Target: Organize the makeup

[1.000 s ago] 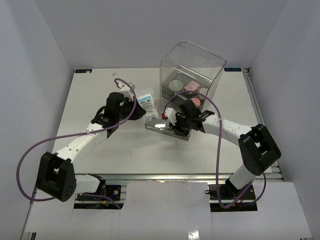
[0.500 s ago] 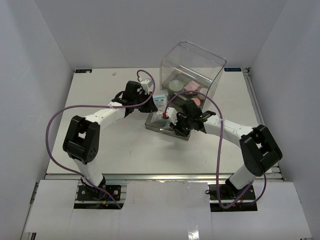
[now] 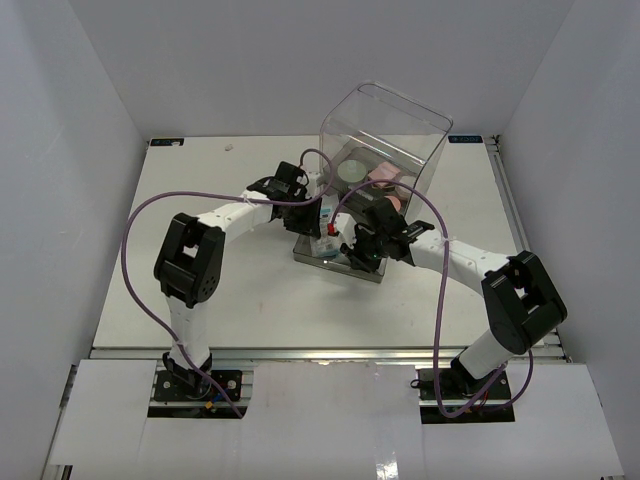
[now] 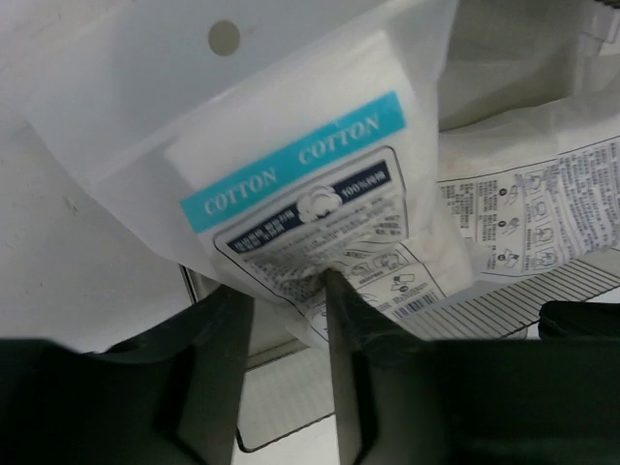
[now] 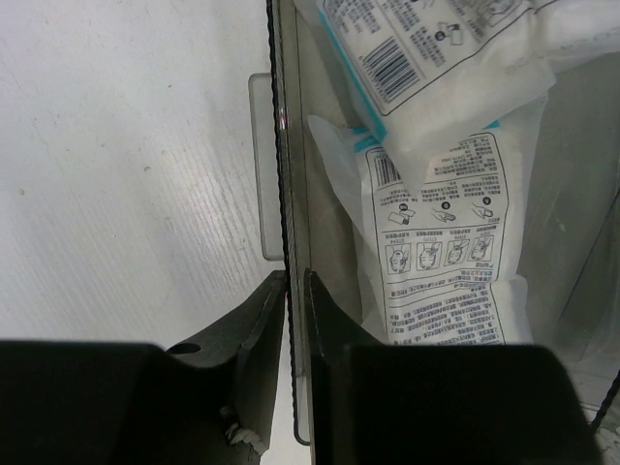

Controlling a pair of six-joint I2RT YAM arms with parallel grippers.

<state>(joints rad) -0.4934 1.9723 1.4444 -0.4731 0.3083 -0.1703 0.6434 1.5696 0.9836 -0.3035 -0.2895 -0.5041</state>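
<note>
Two sachets at the pulled-out drawer (image 5: 325, 232). COTTON sachet (image 4: 300, 184) being let go by the opening left gripper (image 4: 286, 291), over the drawer. Second sachet (image 5: 436, 252) lies flat inside. Right gripper (image 5: 293, 281) clamped narrow on the drawer's front wall. Pink puffs (image 3: 382, 176), seemingly, inside the clear box (image 3: 400, 115).

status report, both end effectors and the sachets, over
Left end effector opening on cotton sachet. Right end effector clamped on drawer rim. Second sachet already in drawer. Nothing blocking.

The white tabletop (image 3: 200, 290) carries a clear box (image 3: 385, 140) far and right of centre, its drawer (image 3: 335, 258) pulled out nearward, and a small white scrap (image 3: 231, 147) far left.
</note>
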